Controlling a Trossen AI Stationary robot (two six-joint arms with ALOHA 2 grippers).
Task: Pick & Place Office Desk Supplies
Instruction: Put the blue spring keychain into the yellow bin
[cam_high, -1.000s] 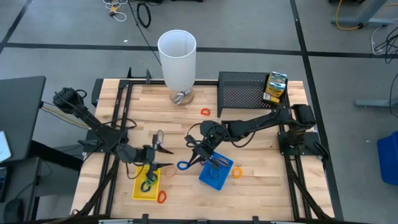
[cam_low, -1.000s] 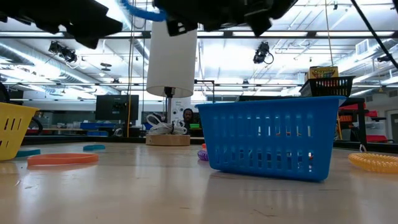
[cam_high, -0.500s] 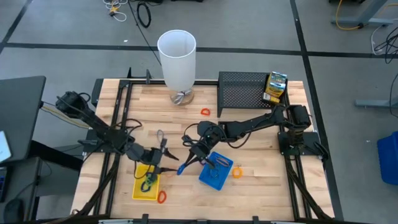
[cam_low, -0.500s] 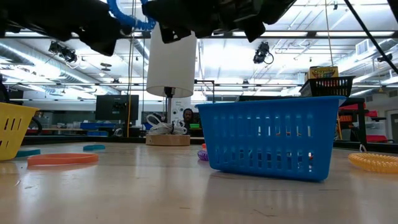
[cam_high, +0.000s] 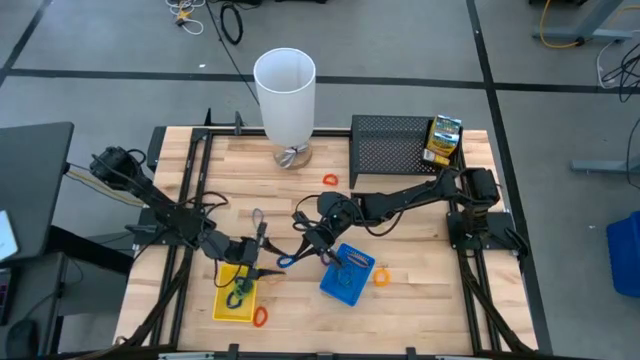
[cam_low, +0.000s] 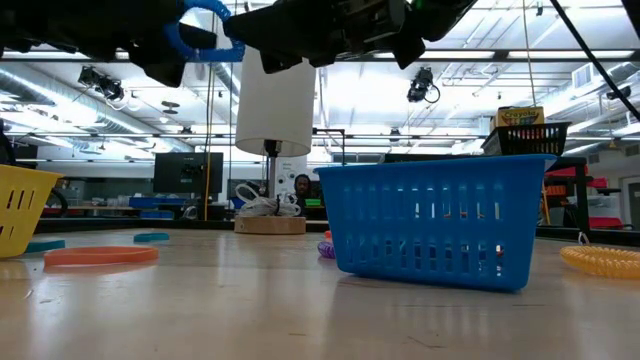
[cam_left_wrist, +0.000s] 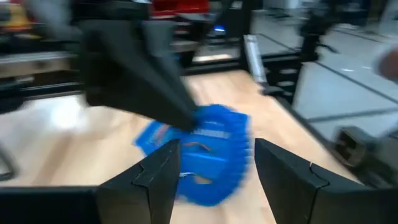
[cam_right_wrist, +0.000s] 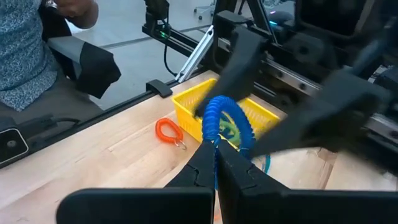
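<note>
My right gripper (cam_high: 299, 250) is shut on a blue coiled rubber-band loop (cam_high: 287, 261), held in the air between the yellow tray (cam_high: 236, 296) and the blue tray (cam_high: 347, 273). My left gripper (cam_high: 262, 252) is open. Its two fingers stand on either side of the same loop (cam_left_wrist: 214, 152), and I cannot tell whether they touch it. The yellow tray (cam_right_wrist: 231, 117) holds green and dark loops. An orange loop (cam_right_wrist: 168, 130) lies on the table beside it. In the low view the blue loop (cam_low: 200, 28) hangs well above the table. My right gripper pinches the blue loop's coil at one spot on its rim (cam_right_wrist: 214, 138) between its two fingertips. The fingers slant down from the table's right side. The loop stands out beyond the fingertips (cam_right_wrist: 225, 118), lifted clear of the table.
A tall white cylinder (cam_high: 285, 92) stands at the far edge. A black mesh rack (cam_high: 393, 150) at the far right holds a green-yellow box (cam_high: 443, 140). Orange loops lie at the far middle (cam_high: 330, 180) and the near left (cam_high: 260, 316). A yellow coil (cam_high: 381, 276) lies right of the blue tray.
My right gripper has carried the blue loop toward the table's left, up to my left gripper. My left gripper has moved toward the table's right, so that its open fingers now stand around the loop.
</note>
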